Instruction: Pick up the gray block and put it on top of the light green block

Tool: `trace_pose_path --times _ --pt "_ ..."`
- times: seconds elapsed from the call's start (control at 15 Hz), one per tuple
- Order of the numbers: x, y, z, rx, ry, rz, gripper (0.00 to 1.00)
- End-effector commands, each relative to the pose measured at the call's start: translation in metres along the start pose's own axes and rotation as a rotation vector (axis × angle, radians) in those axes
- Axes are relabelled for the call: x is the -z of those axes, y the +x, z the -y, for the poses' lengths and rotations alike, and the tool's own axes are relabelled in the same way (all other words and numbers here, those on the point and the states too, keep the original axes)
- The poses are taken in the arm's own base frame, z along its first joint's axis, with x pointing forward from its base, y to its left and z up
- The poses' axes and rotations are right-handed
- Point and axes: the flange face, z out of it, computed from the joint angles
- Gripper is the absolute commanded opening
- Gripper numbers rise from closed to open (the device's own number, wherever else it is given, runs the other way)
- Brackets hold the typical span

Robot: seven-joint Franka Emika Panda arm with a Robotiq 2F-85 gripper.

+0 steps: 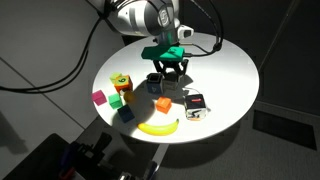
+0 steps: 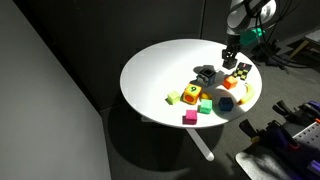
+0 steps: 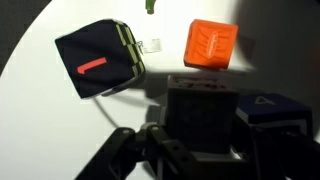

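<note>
The gray block (image 3: pixel 200 105) shows most plainly in the wrist view: a dull, dark gray cube with a patterned upper face, sitting low in the picture between the dark fingers (image 3: pixel 125 150) of the tool. The fingers flank it closely on both sides, but whether they are pressing on it or standing just clear cannot be told. In an exterior view the tool (image 1: pixel 168 80) hangs over the middle of the round white surface (image 1: pixel 230 60).

The light green block (image 1: pixel 121 84) stands toward one edge of the surface, a lime cube, well apart from the tool; it shows in both exterior views (image 2: pixel 190 95).

Near the tool lie an orange block (image 3: pixel 210 42) and a black cube with a red mark (image 3: pixel 95 60). A banana (image 1: pixel 158 127) lies near the rim. Behind the tool, the surface is bare out to its rim.
</note>
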Motion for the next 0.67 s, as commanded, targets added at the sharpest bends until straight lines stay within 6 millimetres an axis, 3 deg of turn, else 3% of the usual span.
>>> trace_pose_path --times 0.0,0.27,0.6 --pt "0.007 0.002 0.003 -0.004 0.004 -0.007 0.31" --pt "0.015 0.002 0.014 0.018 0.007 -0.022 0.31" --pt "0.029 0.003 0.045 0.081 0.012 -0.045 0.31"
